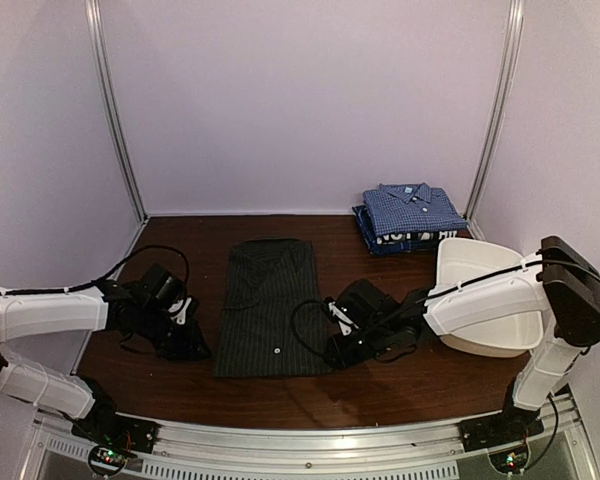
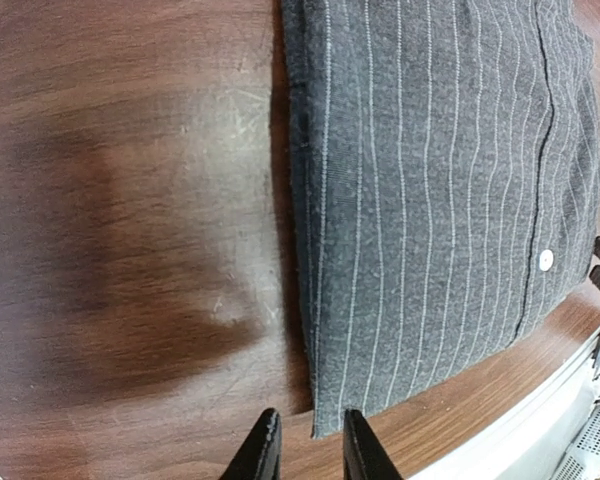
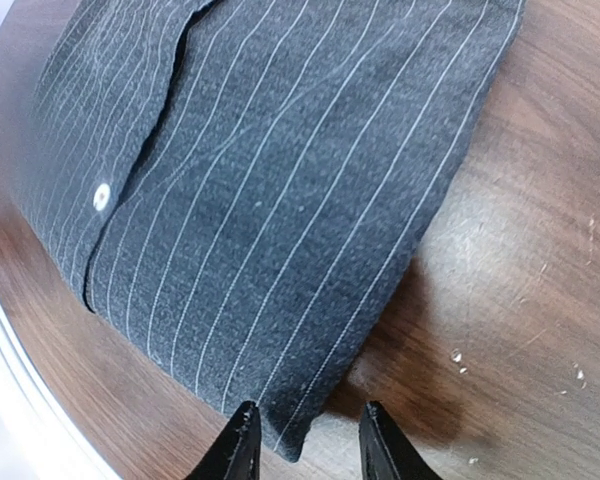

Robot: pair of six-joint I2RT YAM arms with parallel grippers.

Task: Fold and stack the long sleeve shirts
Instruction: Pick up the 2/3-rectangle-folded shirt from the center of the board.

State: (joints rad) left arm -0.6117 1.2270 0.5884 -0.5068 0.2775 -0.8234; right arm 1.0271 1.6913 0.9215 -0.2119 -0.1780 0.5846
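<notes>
pinstripe shirt [image 1: 267, 305]: long axis near-to-far across desk [image 1: 180, 245]. left fingers [image 2: 263, 452] spread, bracketing near-left corner; right fingers [image 3: 236, 452] spread, bracketing near-right corner. Both empty, right closer.

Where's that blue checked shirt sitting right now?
In the overhead view, the blue checked shirt lies folded at the far right of the table, on top of a folded navy shirt and just behind the white tub.

We log lone shirt [image 1: 268, 305] at table [image 1: 380, 385] centre | shirt stack [image 1: 410, 215] at its 1 o'clock | tub [image 1: 470, 246] at 3 o'clock | left gripper [image 2: 310, 450] at 8, right gripper [image 3: 305, 445] at 4, each straddling a near corner.
</notes>
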